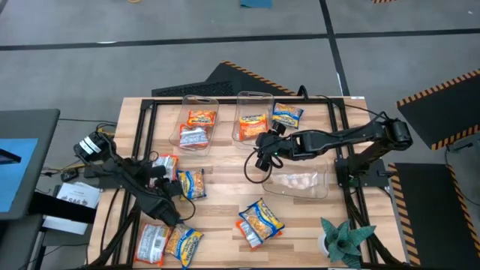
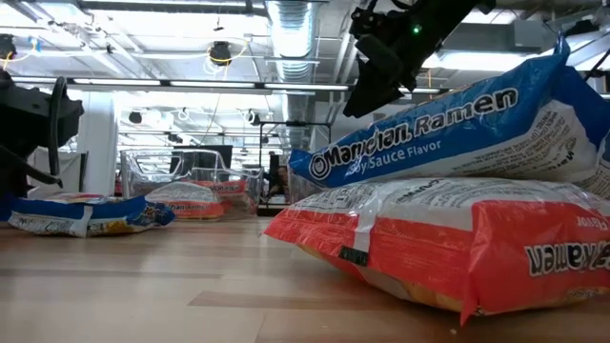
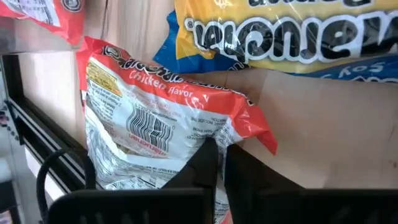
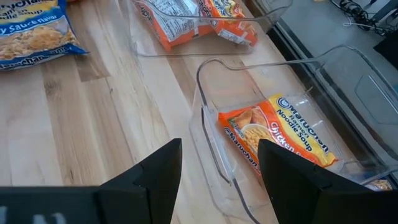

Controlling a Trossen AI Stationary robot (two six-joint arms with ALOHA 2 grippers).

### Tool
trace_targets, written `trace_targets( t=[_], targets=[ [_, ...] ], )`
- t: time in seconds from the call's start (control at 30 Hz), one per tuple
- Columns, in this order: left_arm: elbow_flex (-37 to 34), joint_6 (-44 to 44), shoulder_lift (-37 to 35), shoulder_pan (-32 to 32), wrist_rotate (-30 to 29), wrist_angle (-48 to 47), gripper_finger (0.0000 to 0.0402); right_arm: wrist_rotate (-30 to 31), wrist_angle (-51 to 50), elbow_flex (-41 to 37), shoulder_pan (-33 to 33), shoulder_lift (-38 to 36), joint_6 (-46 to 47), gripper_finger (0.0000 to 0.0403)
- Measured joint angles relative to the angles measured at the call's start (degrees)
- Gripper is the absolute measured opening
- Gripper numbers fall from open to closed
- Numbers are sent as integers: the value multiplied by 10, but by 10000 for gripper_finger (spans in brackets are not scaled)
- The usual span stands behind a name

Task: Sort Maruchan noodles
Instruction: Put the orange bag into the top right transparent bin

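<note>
1. The left gripper (image 1: pixel 166 217) sits low at about nine o'clock on the table; in the left wrist view its two dark fingers (image 3: pixel 208 163) are pressed together, pinching the edge of a silver-white and red chicken-flavour packet (image 3: pixel 155 134).
2. In the high view that packet (image 1: pixel 152 242) lies on the left side, about halfway along, touching a blue-yellow packet (image 1: pixel 184 244) on its right.
3. The right gripper (image 1: pixel 262 157) hangs over the table's middle, just beside the middle bin — its fingers (image 4: pixel 155 171) stand wide apart and hold nothing.
4. The left clear bin (image 1: pixel 182 112), at about eleven o'clock, holds two packets: an orange one (image 1: pixel 201 118) toward the far end and a silver-white one (image 1: pixel 193 137) toward the near end.
5. The middle clear bin (image 1: pixel 253 96), at twelve o'clock, holds one orange chicken-soup packet (image 1: pixel 251 123); the right wrist view shows it lying flat (image 4: pixel 277 137) inside the clear walls.
6. A third clear bin (image 1: pixel 319 187) lies at about three o'clock, under the right arm; what is in it cannot be made out.
7. A blue-yellow packet (image 1: pixel 287 115) lies on the wood just right of the middle bin.
8. Loose on the table — a silver-white and red packet (image 1: pixel 166 166) and a blue-yellow one (image 1: pixel 192 184) at seven o'clock, near the left arm.
9. Near six o'clock a blue soy-sauce packet (image 1: pixel 262 217) rests on a red and white one (image 1: pixel 250 234); the low view shows the pair stacked (image 2: pixel 448 133).
</note>
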Motion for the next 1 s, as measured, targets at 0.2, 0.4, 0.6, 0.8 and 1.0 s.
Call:
trace_targets(
  t=[0.2, 0.4, 0.6, 0.8, 1.0],
  targets=[
    [90, 14, -53, 0, -23, -76, 0, 0, 0, 0, 0, 0, 0, 232],
    [178, 14, -126, -1, -91, -206, 0, 0, 5, 0, 0, 0, 0, 232],
    [258, 8, -172, 13, -184, -323, 0, 0, 7, 0, 0, 0, 0, 232],
    [288, 143, -213, 79, -286, -295, 0, -1, 12, 0, 0, 0, -1, 232],
    [279, 413, -252, 206, -313, -99, 0, 0, 16, 0, -1, 0, -11, 232]
  ],
)
